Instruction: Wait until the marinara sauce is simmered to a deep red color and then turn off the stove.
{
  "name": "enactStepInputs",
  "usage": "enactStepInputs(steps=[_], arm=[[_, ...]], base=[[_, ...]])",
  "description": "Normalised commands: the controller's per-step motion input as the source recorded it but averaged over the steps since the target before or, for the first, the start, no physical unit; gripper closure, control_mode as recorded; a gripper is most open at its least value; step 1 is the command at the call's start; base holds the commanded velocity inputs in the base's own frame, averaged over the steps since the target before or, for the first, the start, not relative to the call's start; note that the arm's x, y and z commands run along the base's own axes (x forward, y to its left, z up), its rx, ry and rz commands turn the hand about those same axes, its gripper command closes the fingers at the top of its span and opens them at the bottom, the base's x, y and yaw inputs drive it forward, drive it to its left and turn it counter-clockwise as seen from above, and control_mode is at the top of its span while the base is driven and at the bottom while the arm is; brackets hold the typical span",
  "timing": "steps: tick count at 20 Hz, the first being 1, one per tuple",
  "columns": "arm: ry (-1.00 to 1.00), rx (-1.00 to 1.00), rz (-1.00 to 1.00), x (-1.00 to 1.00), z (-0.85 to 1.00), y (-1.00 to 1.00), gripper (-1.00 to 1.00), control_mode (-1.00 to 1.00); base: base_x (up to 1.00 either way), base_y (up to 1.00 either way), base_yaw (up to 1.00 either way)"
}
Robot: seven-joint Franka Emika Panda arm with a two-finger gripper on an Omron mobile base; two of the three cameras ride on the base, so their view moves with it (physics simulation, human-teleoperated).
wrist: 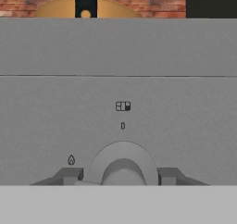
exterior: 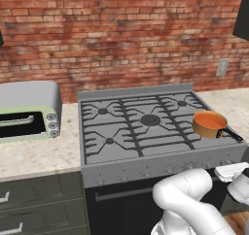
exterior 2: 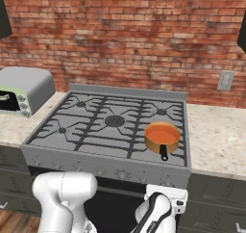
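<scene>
**Gripper at the front knob, sauce pan on the stove**

At the stove (exterior: 141,127), I take my bearings from its steel top, which sits against the brick wall (exterior: 121,40) with counter on both sides. On its front right burner stands a small copper saucepan (exterior: 209,124), upright, its dark handle (exterior: 232,134) pointing toward the stove's front right corner. Inside the pan, the marinara sauce (exterior 2: 162,133) shows as a smooth orange-red disc; I read it as orange rather than deep red.

Along the stove's front panel runs a row of small knobs. From the hand view, I see one round knob (wrist: 123,165) directly ahead on the grey panel, with a small burner diagram above it and a flame mark to its lower left. The gripper (wrist: 123,176) is spread, one dark fingertip (wrist: 69,174) on each side of the knob; I cannot tell whether the tips touch it. Above the panel's top edge in that same view, the pan's rounded side and dark handle rise against the brick.

Left of the stove, on the counter (exterior: 34,154), sits a grey-and-green toaster oven (exterior: 29,111), well apart from the pan. A wall outlet (exterior 2: 225,80) is mounted to the right of the stove.
</scene>
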Motion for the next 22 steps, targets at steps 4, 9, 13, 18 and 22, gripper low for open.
enactStepInputs(steps=[4,9,13,18,22], arm=[[0.0,0.0,0.0,0.0,0.0,0.0,1.0,-1.0],[0.0,0.0,0.0,0.0,0.0,0.0,1.0,-1.0],[0.0,0.0,0.0,0.0,0.0,0.0,1.0,-1.0],[0.0,0.0,0.0,0.0,0.0,0.0,1.0,-1.0],[0.0,0.0,0.0,0.0,0.0,0.0,1.0,-1.0]], base=[[0.0,0.0,0.0],[0.0,0.0,0.0],[0.0,0.0,0.0],[0.0,0.0,0.0],[0.0,0.0,0.0]])
